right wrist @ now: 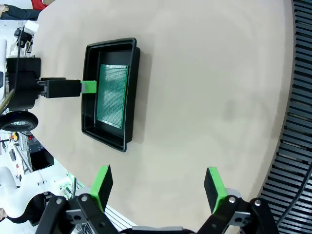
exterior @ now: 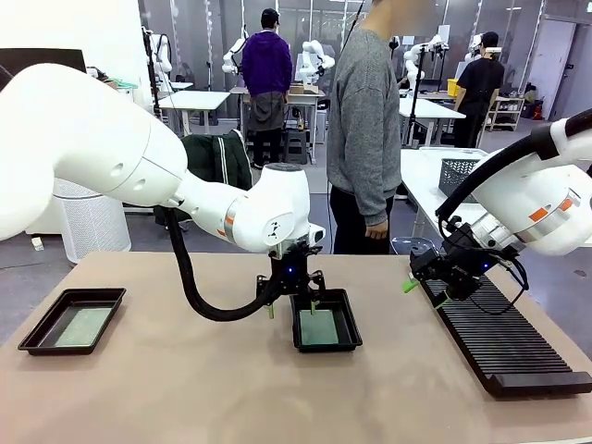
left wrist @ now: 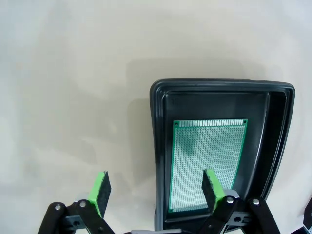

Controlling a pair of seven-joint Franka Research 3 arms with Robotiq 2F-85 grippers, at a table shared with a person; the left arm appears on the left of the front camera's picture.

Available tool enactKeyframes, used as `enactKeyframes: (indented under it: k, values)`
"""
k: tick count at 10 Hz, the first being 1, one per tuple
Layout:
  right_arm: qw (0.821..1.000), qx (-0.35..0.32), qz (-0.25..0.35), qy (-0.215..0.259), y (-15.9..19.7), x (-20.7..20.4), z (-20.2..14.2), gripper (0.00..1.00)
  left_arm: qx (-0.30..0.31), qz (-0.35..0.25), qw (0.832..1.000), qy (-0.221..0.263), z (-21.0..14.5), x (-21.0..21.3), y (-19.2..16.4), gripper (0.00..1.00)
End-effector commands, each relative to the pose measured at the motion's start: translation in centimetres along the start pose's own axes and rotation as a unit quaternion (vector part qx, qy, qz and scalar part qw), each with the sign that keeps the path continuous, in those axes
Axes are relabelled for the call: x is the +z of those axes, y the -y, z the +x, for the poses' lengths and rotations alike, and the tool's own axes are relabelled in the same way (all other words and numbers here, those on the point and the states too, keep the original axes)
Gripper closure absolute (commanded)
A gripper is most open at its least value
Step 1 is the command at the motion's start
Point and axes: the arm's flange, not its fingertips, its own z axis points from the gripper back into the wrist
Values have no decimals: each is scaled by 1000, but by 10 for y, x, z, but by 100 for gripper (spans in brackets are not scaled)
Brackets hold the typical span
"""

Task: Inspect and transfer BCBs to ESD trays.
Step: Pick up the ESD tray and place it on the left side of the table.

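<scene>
Lying flat in the glossy black middle ESD tray [exterior: 351, 335] is a thin green BCB [left wrist: 207, 163] with a fine dotted grid. A second tray [exterior: 37, 338] at the table's left holds a pale board [exterior: 81, 326]. The left gripper [exterior: 293, 307] hangs spread and empty over the middle tray's edge. The right gripper [exterior: 424, 294], jaws wide, holds nothing beside the ribbed black rack [exterior: 509, 347].

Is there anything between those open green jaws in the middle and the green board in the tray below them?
Nothing visible. The left gripper hangs open over the left side of the tray; one pad is over the board, the other outside the rim, with only air beneath.
</scene>
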Motion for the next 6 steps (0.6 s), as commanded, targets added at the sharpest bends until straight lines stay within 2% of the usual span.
enactKeyframes:
  k: [1,5,6]
  values:
    - [1000,-1,-1,1,0,-1,-1,0,16,4,999,28,-4,-5,3,0]
    - [1000,-1,-1,1,0,-1,-1,0,13,7,999,38,-13,-2,0,0]
    - [1000,-1,-1,1,0,-1,-1,0,10,10,999,39,-13,-3,0,15]
